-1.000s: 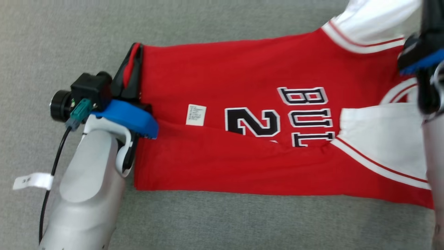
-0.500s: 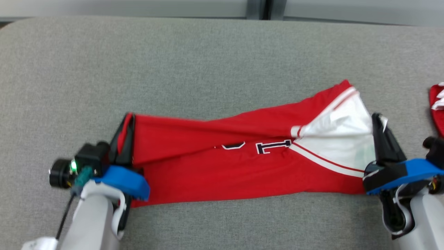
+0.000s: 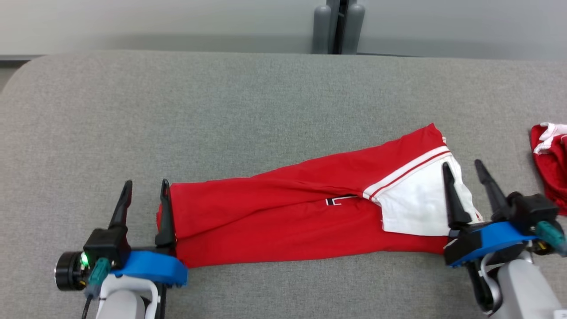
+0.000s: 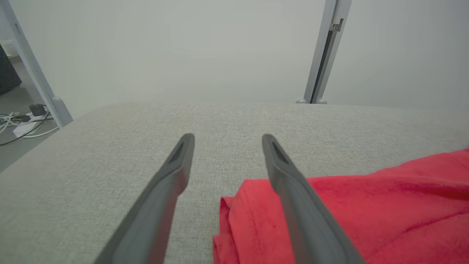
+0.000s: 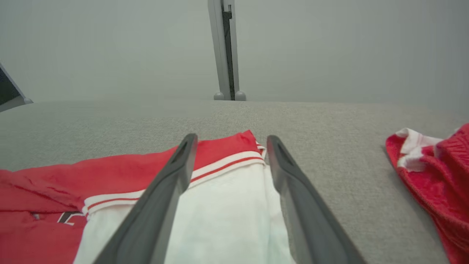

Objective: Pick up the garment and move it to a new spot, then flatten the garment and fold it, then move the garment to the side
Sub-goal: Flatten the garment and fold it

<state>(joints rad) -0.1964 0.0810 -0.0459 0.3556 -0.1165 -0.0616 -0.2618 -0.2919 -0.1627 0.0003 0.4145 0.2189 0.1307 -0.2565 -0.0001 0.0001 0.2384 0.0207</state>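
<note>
The garment (image 3: 288, 217) is a red jersey with white trim, folded into a long band and lying flat across the grey surface. My left gripper (image 3: 146, 184) stands open at its left end, with the right finger against the red edge and nothing between the fingers. In the left wrist view the left gripper (image 4: 228, 137) is spread, with the garment (image 4: 366, 205) lying under its right finger. My right gripper (image 3: 461, 165) is open over the white right end. In the right wrist view the right gripper (image 5: 232, 138) straddles the garment's (image 5: 220, 212) white panel without pinching it.
A second red and white cloth (image 3: 551, 164) lies bunched at the far right, also seen as the cloth (image 5: 439, 176) in the right wrist view. The grey padded surface (image 3: 266, 110) stretches wide beyond the jersey. A grey post (image 3: 339, 26) stands behind. Cables (image 4: 18, 123) lie on the floor at left.
Both grippers have gone from shut on the garment's ends to open, letting it go. The garment now rests on the surface. The head camera has tilted up.
</note>
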